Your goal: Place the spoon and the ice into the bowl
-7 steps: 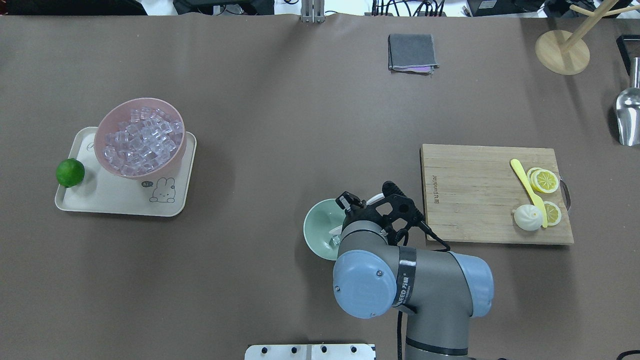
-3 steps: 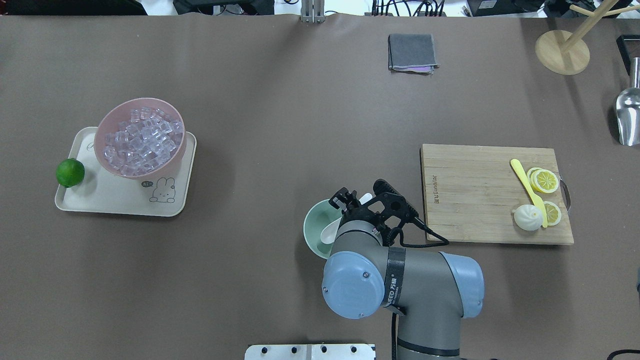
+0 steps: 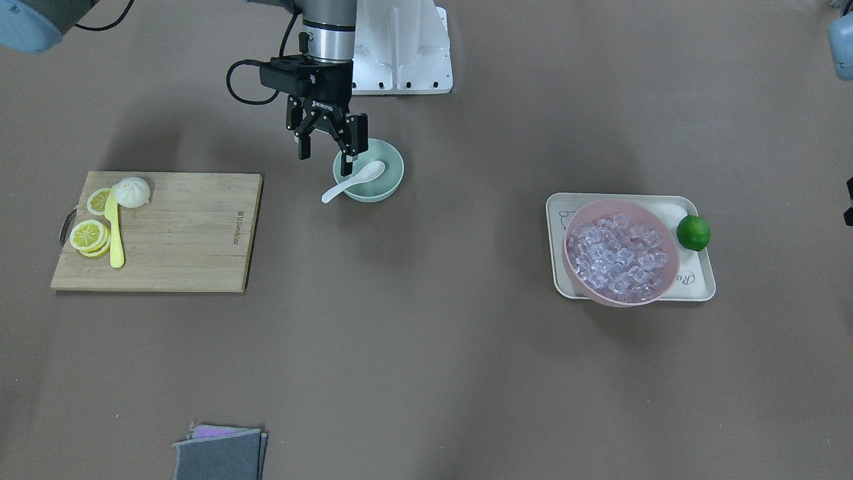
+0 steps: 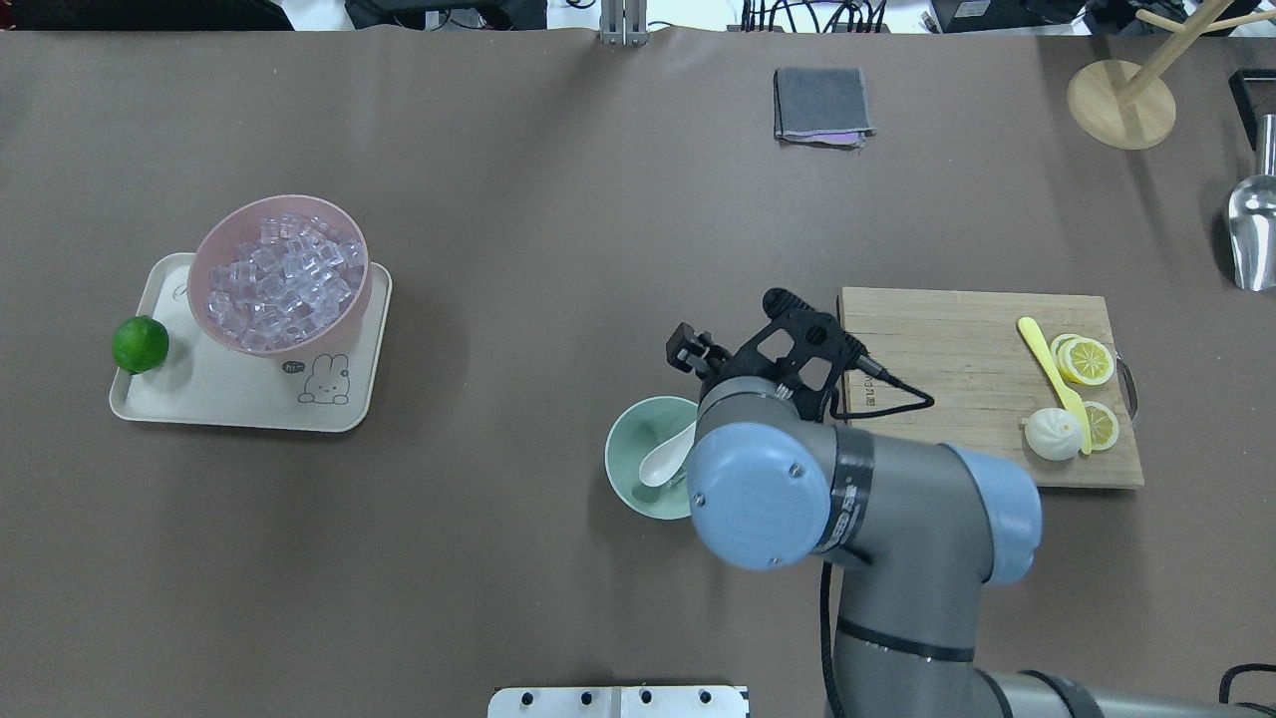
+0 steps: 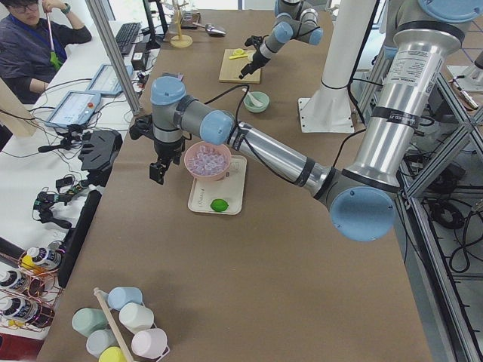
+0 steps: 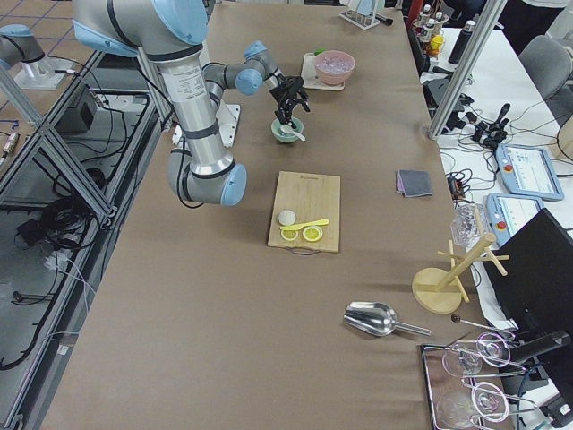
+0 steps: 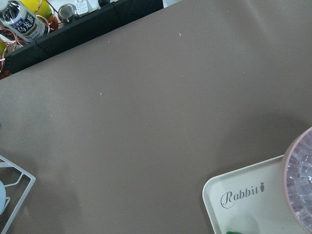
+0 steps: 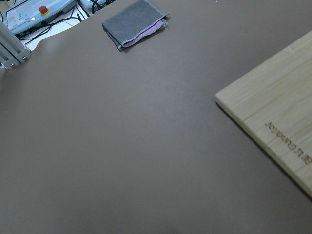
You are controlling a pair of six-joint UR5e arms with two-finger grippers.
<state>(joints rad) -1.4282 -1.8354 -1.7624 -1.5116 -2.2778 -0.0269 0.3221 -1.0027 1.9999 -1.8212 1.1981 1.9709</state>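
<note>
- Spoon is in the bowl: scoop down inside, handle lolling over the rim on the cutting-board side.
- Right gripper hangs just above that rim, fingers spread, nothing in them.
- The sensible exit looks like straight up. Any sideways drift would pass above the overhanging handle.
- Spoon is glossy white with a deep oval scoop, so it is likely to slide. Bowl is round, matte mint and probably light enough to scoot.
- Ice, clear glassy cubes, heaps the pink bowl well apart. Whether any sits in the mint bowl, I can't tell.
- Left gripper hovers beside the pink bowl; its fingers are spread.
</note>
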